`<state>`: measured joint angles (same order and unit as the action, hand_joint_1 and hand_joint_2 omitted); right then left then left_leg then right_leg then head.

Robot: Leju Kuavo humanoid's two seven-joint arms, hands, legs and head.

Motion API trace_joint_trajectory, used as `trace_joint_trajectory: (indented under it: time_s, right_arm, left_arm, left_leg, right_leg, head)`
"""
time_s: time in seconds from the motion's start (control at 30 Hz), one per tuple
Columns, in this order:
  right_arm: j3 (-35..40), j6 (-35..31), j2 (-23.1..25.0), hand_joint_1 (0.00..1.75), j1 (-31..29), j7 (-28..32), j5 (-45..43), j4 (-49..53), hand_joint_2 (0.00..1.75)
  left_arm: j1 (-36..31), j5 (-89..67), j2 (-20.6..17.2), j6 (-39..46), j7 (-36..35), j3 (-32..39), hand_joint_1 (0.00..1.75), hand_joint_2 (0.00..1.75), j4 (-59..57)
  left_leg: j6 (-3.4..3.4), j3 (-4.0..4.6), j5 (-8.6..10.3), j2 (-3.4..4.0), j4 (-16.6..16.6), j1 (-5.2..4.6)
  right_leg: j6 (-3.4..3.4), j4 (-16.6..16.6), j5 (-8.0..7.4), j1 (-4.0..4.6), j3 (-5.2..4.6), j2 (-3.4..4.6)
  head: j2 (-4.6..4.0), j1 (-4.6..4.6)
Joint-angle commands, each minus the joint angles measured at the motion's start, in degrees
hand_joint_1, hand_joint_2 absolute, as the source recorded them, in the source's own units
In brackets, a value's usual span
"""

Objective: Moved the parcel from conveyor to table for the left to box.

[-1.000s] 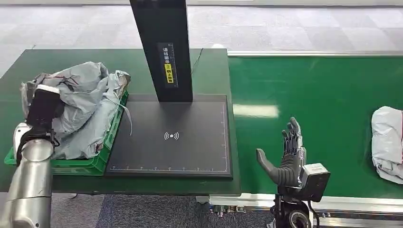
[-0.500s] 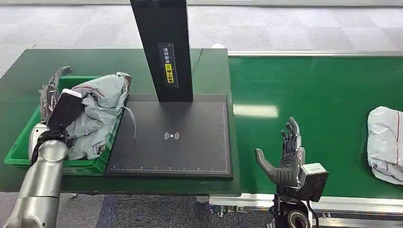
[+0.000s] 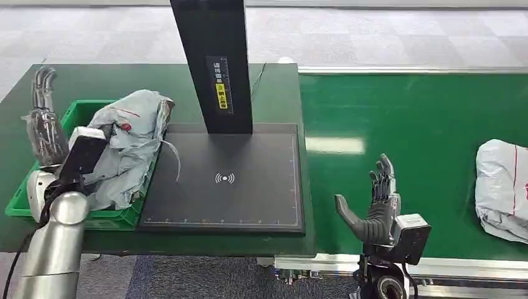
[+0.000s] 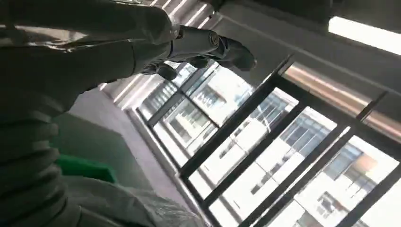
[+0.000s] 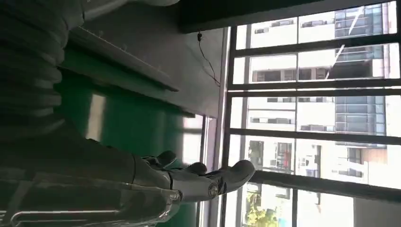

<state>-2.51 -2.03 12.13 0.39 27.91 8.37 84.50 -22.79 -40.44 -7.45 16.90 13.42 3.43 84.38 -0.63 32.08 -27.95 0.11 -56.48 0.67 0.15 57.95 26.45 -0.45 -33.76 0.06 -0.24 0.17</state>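
Observation:
A crumpled grey parcel (image 3: 127,143) lies in the green crate (image 3: 75,111) at the left of the table, its edge hanging over the crate's right wall. My left hand (image 3: 42,121) stands raised left of the crate, fingers spread and holding nothing; the left wrist view shows its fingers (image 4: 208,45) outstretched. On the green conveyor (image 3: 423,124) another grey parcel (image 3: 501,187) lies at the far right. My right hand (image 3: 373,208) is upright over the conveyor's near edge, fingers apart and empty, well left of that parcel.
A black scanner pad (image 3: 227,180) with a tall black post (image 3: 212,62) takes up the middle of the table, between crate and conveyor. The conveyor's metal rail (image 3: 461,265) runs along its near edge.
My left hand let go of the grey parcel, which settled into the crate, and rose up and to the left. The parcel on the conveyor shifted slightly left. The right hand stayed put.

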Motion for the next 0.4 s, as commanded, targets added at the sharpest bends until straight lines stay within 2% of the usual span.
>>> trace_joint_trajectory:
  time_s: [0.03,0.1,0.23,0.4]
  right_arm:
    - [-0.98,-1.82,1.17,0.0,-0.43,-0.02,1.0,-3.59,1.75]
    - [-1.18,-1.98,1.45,0.0,0.22,-0.04,1.41,-2.63,1.75]
    - [-1.23,-2.02,1.34,0.0,0.46,-0.14,1.53,-1.98,1.75]
    - [-1.75,-1.75,0.92,0.0,1.01,-0.84,1.92,-0.51,1.75]
  left_arm:
    - [18.89,-2.05,6.77,12.62,4.98,-5.8,0.0,1.75,27.87]
    - [23.64,-3.49,7.55,16.07,5.53,-7.27,0.0,1.75,30.04]
    - [23.93,-3.51,7.62,17.34,5.56,-7.15,0.0,1.75,29.72]
    - [28.46,-2.55,9.41,20.71,7.6,-8.15,0.0,1.75,33.62]
  left_leg:
    - [0.07,-0.26,-0.11,0.17,0.17,-0.01]
    - [0.08,-0.17,-0.15,0.18,0.14,-0.07]
    - [0.06,-0.16,-0.21,0.09,0.09,-0.04]
    - [0.07,-0.16,-0.19,0.14,0.1,-0.03]
  right_leg:
    - [0.04,-0.22,0.02,0.0,0.24,0.17]
    - [0.05,-0.15,0.03,-0.07,0.12,0.17]
    - [0.05,-0.16,0.07,-0.04,0.12,0.07]
    - [0.08,-0.18,0.05,-0.03,0.16,0.13]
  head:
    - [0.0,-0.02]
    - [0.0,-0.02]
    - [0.0,-0.04]
    - [0.0,-0.02]
